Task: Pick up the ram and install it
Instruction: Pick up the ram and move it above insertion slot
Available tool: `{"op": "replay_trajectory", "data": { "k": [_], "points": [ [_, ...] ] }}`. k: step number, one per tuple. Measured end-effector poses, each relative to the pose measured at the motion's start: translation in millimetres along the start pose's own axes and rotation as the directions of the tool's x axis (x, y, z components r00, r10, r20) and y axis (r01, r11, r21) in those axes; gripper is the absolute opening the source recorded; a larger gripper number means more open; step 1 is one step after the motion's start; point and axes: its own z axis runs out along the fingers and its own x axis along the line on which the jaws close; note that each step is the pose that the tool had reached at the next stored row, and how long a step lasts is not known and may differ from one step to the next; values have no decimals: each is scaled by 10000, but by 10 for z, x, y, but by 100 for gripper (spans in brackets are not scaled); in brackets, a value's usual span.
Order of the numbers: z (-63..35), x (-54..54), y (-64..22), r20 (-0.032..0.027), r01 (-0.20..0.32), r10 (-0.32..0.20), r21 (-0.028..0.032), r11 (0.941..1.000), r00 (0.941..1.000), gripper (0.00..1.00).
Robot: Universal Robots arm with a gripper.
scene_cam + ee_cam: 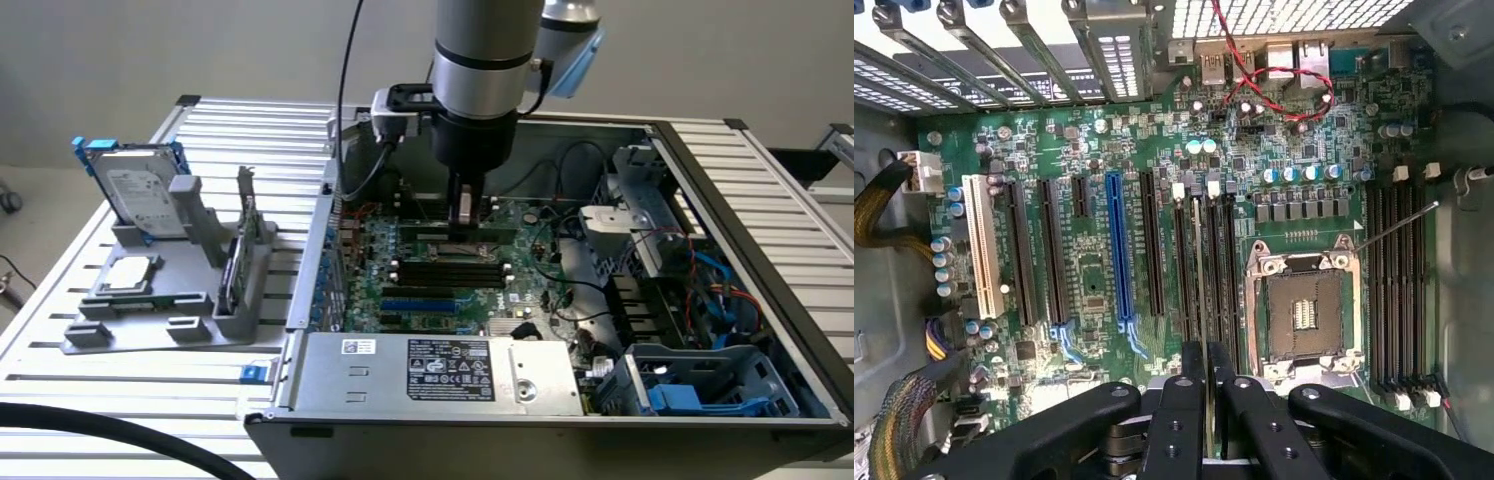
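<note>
The claw (pixel 1204 352) is pinched shut on the ram (pixel 1201 270), a thin green stick seen from its edge. It grips the top so the bottom edge is free to go into a slot.

The ram hangs just beside the silver socket (pixel 1301 310), over the black slots (pixel 1182 260) between the socket and the blue slot (pixel 1117 250). I cannot tell if it touches a slot.

The wrist view tells how the stick lines up with the slots. The exterior view tells that the arm (pixel 477 90) stands straight up inside the open case (pixel 721 200).
</note>
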Motion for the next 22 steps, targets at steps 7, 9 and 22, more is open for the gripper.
{"op": "replay_trajectory", "data": {
  "k": [7, 9, 22],
  "points": [
    [129, 4, -22, 1, 30, -30, -2, 10000, 10000, 14],
    [165, 3, -37, 1, 30, -30, -4, 10000, 10000, 14],
    [343, 5, -89, -41, 99, -101, -276, 9996, 9999, 14]
  ]
}}
